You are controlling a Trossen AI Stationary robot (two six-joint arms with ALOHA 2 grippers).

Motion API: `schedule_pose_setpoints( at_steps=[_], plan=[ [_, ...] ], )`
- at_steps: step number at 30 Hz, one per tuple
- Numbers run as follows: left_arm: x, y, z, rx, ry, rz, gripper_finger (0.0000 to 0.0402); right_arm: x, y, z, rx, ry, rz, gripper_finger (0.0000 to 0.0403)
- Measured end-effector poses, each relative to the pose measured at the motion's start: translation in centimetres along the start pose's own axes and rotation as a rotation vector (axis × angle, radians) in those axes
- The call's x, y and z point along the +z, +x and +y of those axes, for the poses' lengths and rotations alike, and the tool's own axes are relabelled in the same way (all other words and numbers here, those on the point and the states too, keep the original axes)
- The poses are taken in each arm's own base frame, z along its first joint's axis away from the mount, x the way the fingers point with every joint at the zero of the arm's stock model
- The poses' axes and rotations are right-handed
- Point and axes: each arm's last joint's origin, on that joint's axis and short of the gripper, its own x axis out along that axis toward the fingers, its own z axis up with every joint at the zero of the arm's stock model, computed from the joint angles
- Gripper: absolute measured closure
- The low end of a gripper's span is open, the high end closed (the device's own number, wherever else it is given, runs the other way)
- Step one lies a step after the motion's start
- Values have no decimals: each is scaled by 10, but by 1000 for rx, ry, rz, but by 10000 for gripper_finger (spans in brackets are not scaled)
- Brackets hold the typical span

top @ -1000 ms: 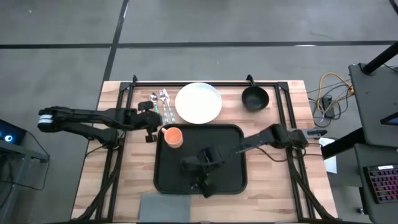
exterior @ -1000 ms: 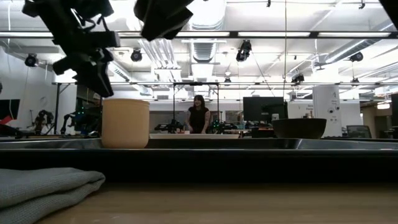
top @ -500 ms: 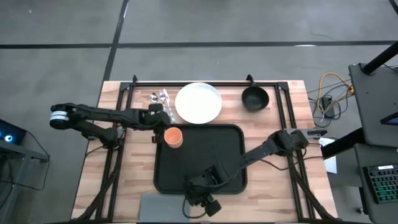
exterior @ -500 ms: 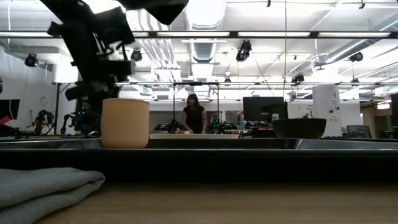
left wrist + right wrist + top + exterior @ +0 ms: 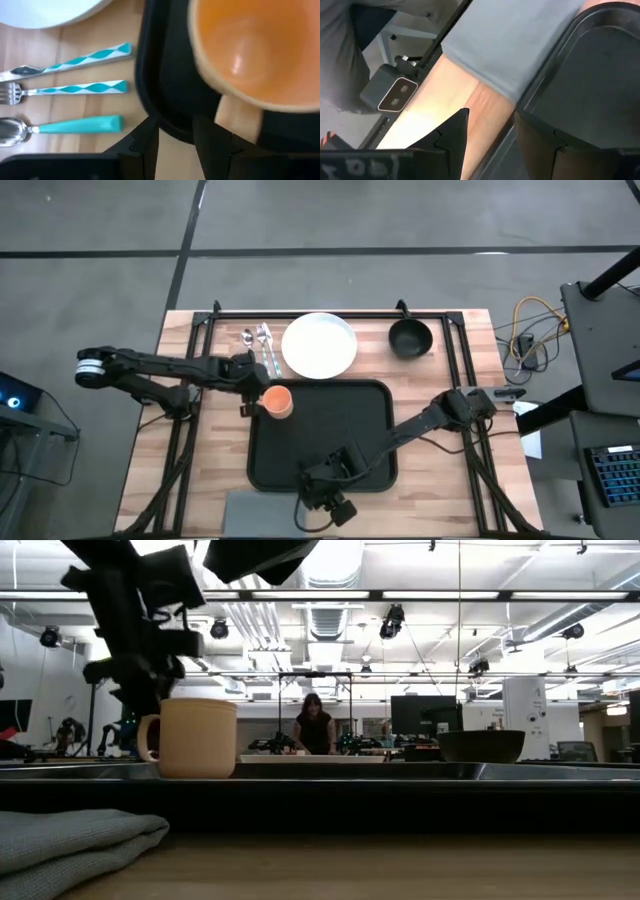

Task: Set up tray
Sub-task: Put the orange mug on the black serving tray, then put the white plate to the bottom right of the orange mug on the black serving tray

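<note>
While the right gripper (image 5: 325, 506) hovers well above the near rim of the black tray (image 5: 340, 435) at table centre, fingers parted, the left gripper (image 5: 251, 383) stands partly open at the orange mug's (image 5: 277, 400) handle, far left corner.

Wood, plastic, cloth and metal at the fingers

Beside the left fingers (image 5: 150, 142), the tray (image 5: 165, 107) is smooth black plastic with a soft sheen; the mug (image 5: 250, 50) beyond them looks matt orange. The cutlery (image 5: 65, 92) has shiny metal heads and glossy teal handles. Past the right fingers (image 5: 452, 132), the napkin (image 5: 510, 45) is grey cloth on pale, grained wood table (image 5: 445, 110).
</note>
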Motion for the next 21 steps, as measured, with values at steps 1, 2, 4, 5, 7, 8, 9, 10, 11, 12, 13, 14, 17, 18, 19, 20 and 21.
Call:
schedule_pose_setpoints(
  at_steps=[1, 2, 4, 5, 7, 8, 9, 10, 11, 12, 13, 14, 17, 18, 19, 20, 21],
  plan=[
    [0, -3, -3, -9, 0, -12, 300, 0, 0, 0, -1, 0, 0, 254],
    [-1, -5, -5, -16, 0, -23, 300, 0, 0, 0, -1, -2, 1, 254],
    [-3, -9, -10, -29, -1, -21, 300, 0, 0, 0, -1, -6, 1, 254],
    [-4, -11, -12, -34, -3, -23, 300, 0, 0, 0, -1, -6, 1, 254],
    [-6, -14, -15, -40, -14, -12, 300, 0, 0, 0, -2, -6, 3, 254],
    [-7, -15, -16, -40, -23, -12, 300, 0, 0, 0, -3, -5, 4, 254],
    [-7, -16, -16, -30, -31, -18, 300, 0, 0, 0, -5, -3, 4, 254],
    [-7, -17, -15, -1, -35, -19, 300, -1, 0, 0, -11, 1, 5, 254],
    [-9, -18, -13, 41, -37, -18, 300, -1, 0, -1, -34, 6, 8, 255],
    [-10, -20, -11, 92, -42, -16, 300, -2, 0, -2, -78, 16, 17, 255],
    [-10, -23, -8, 151, -53, -27, 300, -3, 0, -4, -139, 33, 36, 255],
    [-8, -28, -5, 203, -73, -50, 300, -5, -1, -6, -220, 55, 58, 255],
    [-3, -44, 0, 239, -114, -115, 300, -16, -10, -13, -535, 138, 152, 255],
    [-1, -50, 1, 220, -126, -141, 300, -19, -15, -15, -615, 156, 175, 255],
    [1, -57, 1, 193, -140, -167, 300, -22, -19, -16, -681, 170, 192, 255],
    [2, -63, 2, 161, -155, -193, 300, -24, -22, -16, -722, 187, 201, 255],
    [4, -69, 3, 125, -167, -216, 300, -26, -25, -16, -745, 207, 207, 255]
  ],
)
